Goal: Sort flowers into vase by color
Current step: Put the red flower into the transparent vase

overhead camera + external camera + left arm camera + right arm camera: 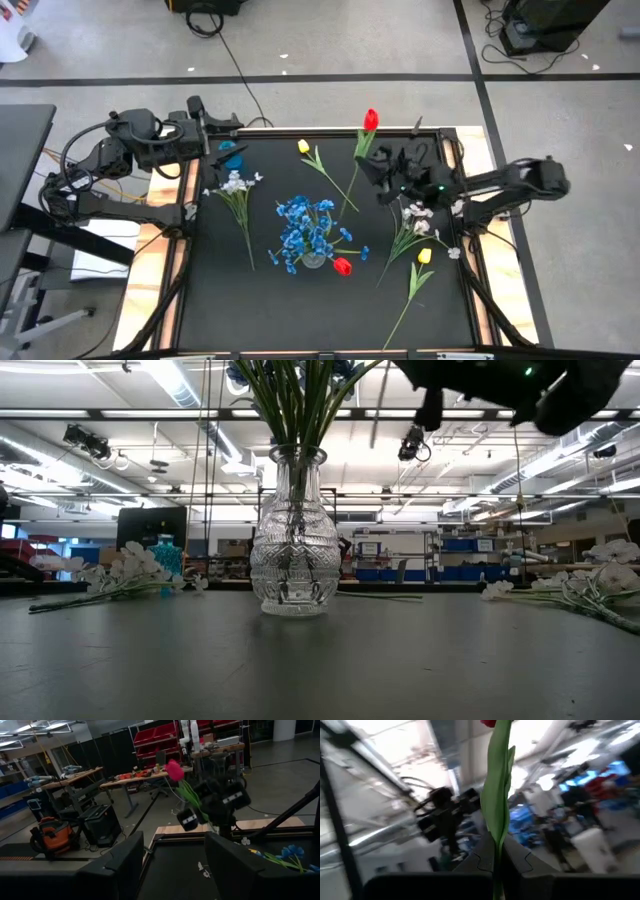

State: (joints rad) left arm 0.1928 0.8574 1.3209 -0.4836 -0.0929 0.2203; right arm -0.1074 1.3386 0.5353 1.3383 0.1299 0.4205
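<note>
**Red tulip clamped in right gripper above the table**

On the black table top (pixel 210 300), a clear cut-glass vase (pixel 291 535) near the middle, filled with blue clustered flowers (pixel 303 225); one red tulip head (pixel 342 266) just beside the vase, whether in it or on the mat not clear. Right gripper (pixel 495 854) raised over the right half of the table, fingers pressed together on the green stem of a long red tulip (pixel 370 122); stem upright between the fingers in the right wrist view, red head pointing toward the far edge of the table in the high view. Left gripper (pixel 172 865) at the far left corner, above the table edge, fingers apart, nothing between them. A small blue object (pixel 231 156) close below it, not identifiable.

Lying flat on the table: a sprig of small white blossoms (pixel 234 186) left of the vase, a yellow tulip (pixel 304 148) behind the vase, another white sprig (pixel 420 218) and a second yellow tulip (pixel 424 257) on the right side, under the right arm.
</note>
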